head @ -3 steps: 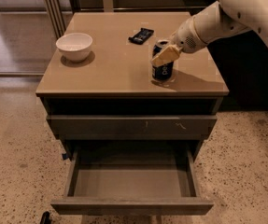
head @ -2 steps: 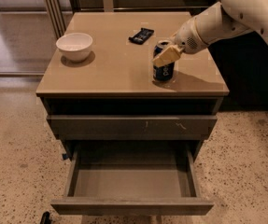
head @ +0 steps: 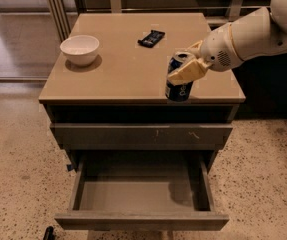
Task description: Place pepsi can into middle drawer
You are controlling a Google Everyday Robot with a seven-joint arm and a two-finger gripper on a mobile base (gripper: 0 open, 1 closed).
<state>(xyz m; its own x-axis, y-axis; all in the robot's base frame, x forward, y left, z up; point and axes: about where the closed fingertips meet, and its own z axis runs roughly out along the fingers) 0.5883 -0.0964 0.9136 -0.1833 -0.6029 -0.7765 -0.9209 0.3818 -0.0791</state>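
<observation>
Reaching over the desk [head: 123, 69] from its right, arm slopes down w/ hand [head: 187, 70] clasped on pepsi can [head: 178, 89], tilted at desk's front-right edge; middle drawer [head: 140, 196] open below desk.

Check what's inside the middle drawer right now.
The middle drawer shows only bare grey floor, nothing on it. Its rear is hidden under the closed drawer front above. The pepsi can is at the tabletop front edge, in the gripper, jaws closed on it.
</observation>
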